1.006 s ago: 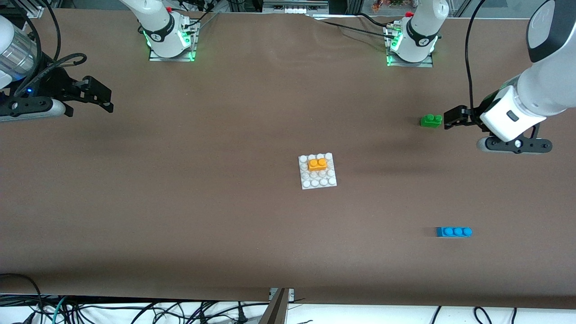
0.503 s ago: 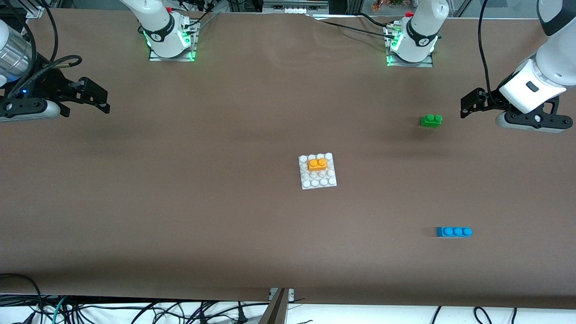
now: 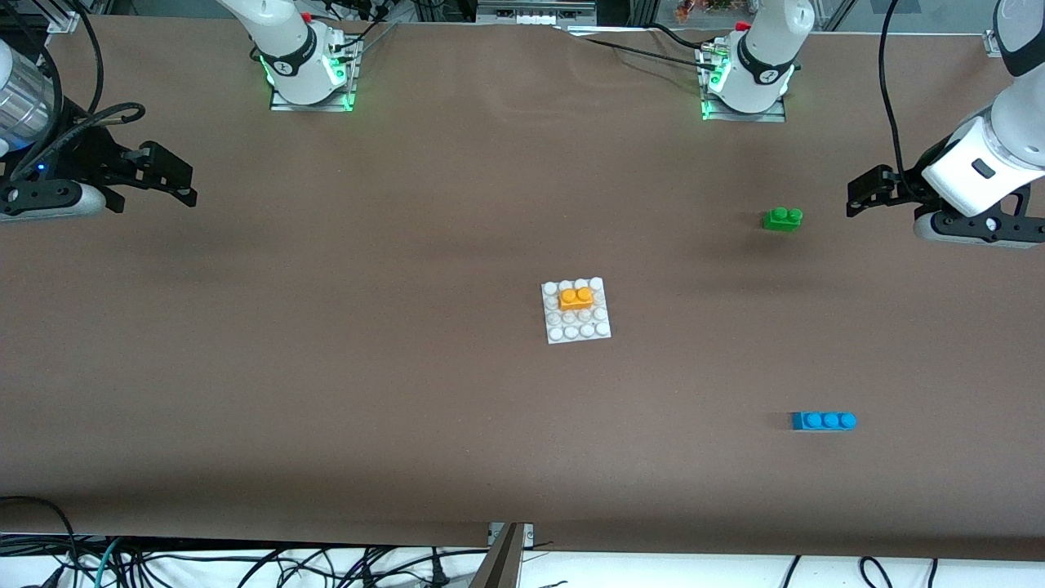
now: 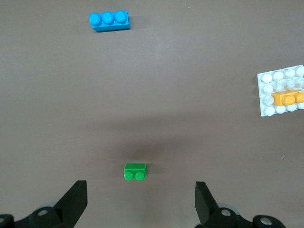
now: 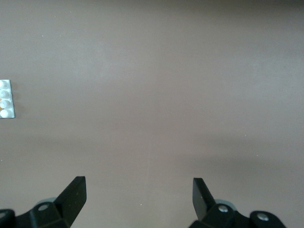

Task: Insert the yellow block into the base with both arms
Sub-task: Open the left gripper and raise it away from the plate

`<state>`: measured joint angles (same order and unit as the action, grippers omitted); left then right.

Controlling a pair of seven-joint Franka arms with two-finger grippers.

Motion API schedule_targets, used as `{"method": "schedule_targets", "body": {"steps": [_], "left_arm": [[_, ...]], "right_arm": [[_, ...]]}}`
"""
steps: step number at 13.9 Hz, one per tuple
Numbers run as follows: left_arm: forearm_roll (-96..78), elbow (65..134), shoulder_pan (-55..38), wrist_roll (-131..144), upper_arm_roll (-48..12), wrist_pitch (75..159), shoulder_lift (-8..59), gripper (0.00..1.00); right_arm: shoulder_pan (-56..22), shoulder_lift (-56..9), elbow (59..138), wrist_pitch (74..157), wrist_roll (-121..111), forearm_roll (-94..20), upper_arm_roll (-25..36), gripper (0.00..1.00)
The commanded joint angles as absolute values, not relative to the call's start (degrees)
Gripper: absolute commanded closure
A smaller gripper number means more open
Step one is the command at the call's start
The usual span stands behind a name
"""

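Note:
The yellow block (image 3: 576, 298) sits seated on the white studded base (image 3: 576, 310) at the middle of the table. Both also show in the left wrist view, block (image 4: 288, 98) on base (image 4: 281, 90). The base's edge shows in the right wrist view (image 5: 5, 99). My left gripper (image 3: 867, 194) is open and empty, raised over the table at the left arm's end, beside the green brick (image 3: 782, 219); in its wrist view (image 4: 141, 199) the jaws stand wide apart. My right gripper (image 3: 175, 175) is open and empty over the right arm's end (image 5: 138, 197).
The green two-stud brick (image 4: 135, 171) lies toward the left arm's end. A blue three-stud brick (image 3: 823, 420) lies nearer the front camera, also seen in the left wrist view (image 4: 109, 21). The arm bases (image 3: 306, 69) (image 3: 747, 77) stand at the table's back edge.
My left gripper has drawn away from the green brick toward the left arm's end of the table. My right gripper has shifted slightly outward. The bricks and base have not moved.

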<state>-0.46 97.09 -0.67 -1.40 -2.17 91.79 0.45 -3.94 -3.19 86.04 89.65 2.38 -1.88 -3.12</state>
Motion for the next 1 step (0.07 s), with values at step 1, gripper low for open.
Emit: {"method": "schedule_targets", "body": {"steps": [1], "left_arm": [[-1.1,95.4,0.0,-2.5,-3.3,90.2,0.8,0.00]], "right_arm": [[-3.8,-3.0,85.6,88.9,2.6,-2.8,-3.1,0.01]]}}
